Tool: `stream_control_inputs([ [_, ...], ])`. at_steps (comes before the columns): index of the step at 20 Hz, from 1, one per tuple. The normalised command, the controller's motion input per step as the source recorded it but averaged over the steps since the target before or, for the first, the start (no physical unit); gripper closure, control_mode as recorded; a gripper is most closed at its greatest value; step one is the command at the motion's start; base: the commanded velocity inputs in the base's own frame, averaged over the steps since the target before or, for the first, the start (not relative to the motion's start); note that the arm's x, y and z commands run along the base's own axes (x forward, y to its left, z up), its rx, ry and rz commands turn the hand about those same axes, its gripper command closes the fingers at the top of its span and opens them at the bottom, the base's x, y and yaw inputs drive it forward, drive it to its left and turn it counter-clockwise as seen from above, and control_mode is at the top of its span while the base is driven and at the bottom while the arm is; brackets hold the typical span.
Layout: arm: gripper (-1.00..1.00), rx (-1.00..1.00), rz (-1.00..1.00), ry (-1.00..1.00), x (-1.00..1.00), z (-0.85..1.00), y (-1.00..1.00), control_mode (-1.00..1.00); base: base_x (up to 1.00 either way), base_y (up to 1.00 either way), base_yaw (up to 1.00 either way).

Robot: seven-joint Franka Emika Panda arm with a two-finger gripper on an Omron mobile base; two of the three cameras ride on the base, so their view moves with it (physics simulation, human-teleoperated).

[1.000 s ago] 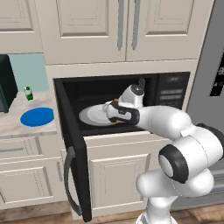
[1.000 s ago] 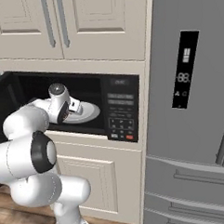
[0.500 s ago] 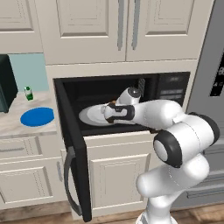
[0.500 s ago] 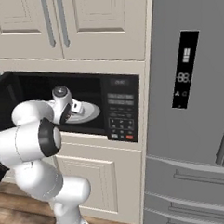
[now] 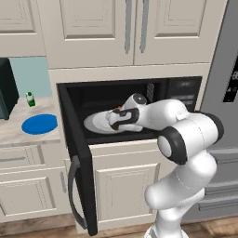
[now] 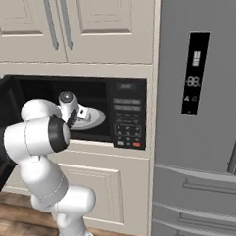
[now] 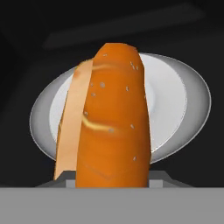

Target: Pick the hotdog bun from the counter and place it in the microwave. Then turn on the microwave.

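Moved since the earlier frames: arm elbow swung up and toward the left of the left base view; wrist carried slightly further left over the plate; the rest of the scene is unchanged.

Item 1. Hotdog bun [image 7: 113, 118]: orange, oblong, tan edge along its left side. Seen in the hand view standing lengthwise out from the claw, its near end at the fingers and its far end reaching over the white round plate [image 7: 175, 109]. A sliver of orange is seen at the wrist in the left base view.

Item 2. Gripper [image 5: 119, 113]: clenched on the hotdog bun, held inside the microwave cavity above the plate. The fingertips are hidden behind the bun.

Item 3. Microwave [image 6: 127, 114]: black, built-in, button panel at right. Door [image 5: 76, 162] is swung fully open to the left, handle facing outward.

Item 4. Counter [image 5: 18, 132]: beige stone, left of the microwave. Carried on it: a round blue plate [image 5: 39, 124], a small green bottle [image 5: 30, 99], a dark green appliance [image 5: 7, 95].

Item 5. Refrigerator [image 6: 203, 110]: grey, display panel lit, right of the microwave.
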Motion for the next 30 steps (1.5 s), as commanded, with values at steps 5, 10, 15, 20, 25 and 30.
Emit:
stream_control_inputs([
  [5, 1.0, 0.0, 0.0, 0.0, 0.3, -0.1, 0.01, -1.0, 0.0, 0.0, 0.0],
  [10, -1.0, 0.0, 0.0, 0.0, 0.28, -0.17, 0.04, -1.0, 0.0, 0.0, 0.0],
  [15, -1.0, 0.0, 0.0, 0.0, 0.3, -0.1, 0.04, -1.0, 0.0, 0.0, 0.0],
  [20, -1.0, 0.0, 0.0, -0.01, 0.12, -0.02, 0.0, -1.0, 0.0, 0.0, 0.0],
  [25, -1.0, 0.0, 0.0, -0.03, 0.02, 0.0, 0.0, -1.0, 0.0, 0.0, 0.0],
  [30, -1.0, 0.0, 0.0, -0.13, -0.28, 0.06, 0.0, -1.0, 0.0, 0.0, 0.0],
])
